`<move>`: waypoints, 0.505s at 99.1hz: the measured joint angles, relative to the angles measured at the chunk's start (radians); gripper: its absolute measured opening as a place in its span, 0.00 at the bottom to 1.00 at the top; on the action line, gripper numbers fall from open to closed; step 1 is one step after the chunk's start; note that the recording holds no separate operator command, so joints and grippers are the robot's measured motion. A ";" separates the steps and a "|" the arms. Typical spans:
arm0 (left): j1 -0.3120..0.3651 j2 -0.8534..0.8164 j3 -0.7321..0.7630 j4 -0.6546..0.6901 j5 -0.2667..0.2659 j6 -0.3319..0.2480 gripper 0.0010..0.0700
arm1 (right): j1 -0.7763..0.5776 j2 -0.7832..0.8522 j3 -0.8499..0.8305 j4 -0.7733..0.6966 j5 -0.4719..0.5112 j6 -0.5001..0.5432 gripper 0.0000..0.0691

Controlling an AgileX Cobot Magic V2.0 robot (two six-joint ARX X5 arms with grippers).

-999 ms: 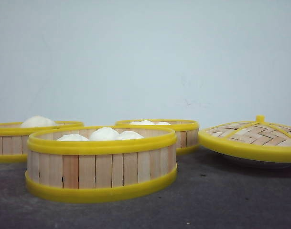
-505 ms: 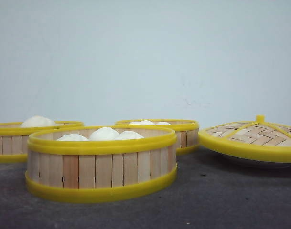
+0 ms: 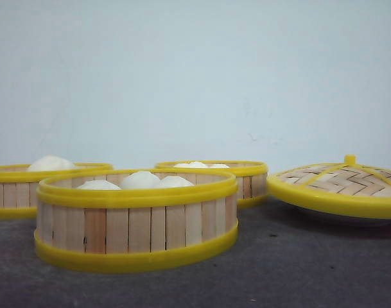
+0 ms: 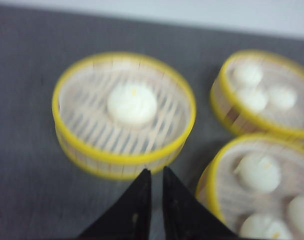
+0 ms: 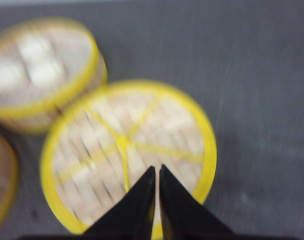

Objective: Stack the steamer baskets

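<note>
The left claw (image 4: 156, 190) hangs in the air, its two dark fingers nearly together, holding nothing. The right claw (image 5: 157, 187) does likewise, fingers nearly touching, empty.

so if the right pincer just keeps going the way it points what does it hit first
Most likely the woven lid: the right pincer, nearly shut, hangs directly above it near its near rim. The view is blurred, so the gap between them is unclear.

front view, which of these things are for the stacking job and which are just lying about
For the job:
- near basket, three buns
- left basket, one bun
- far basket, buns inside

Lying about:
- woven lid with knob, on the right
- plate under the lid, barely visible
</note>
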 joint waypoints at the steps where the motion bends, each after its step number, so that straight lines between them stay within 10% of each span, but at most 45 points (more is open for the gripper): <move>1: 0.000 0.007 0.000 -0.002 0.000 0.002 0.01 | 0.000 0.006 0.000 -0.003 0.000 -0.003 0.01; 30: 0.000 0.080 -0.001 -0.014 0.000 0.032 0.13 | 0.000 0.084 0.000 -0.006 0.000 -0.026 0.06; 50: 0.000 0.080 -0.001 -0.015 0.000 0.043 0.62 | 0.000 0.082 0.000 -0.006 0.000 -0.032 0.72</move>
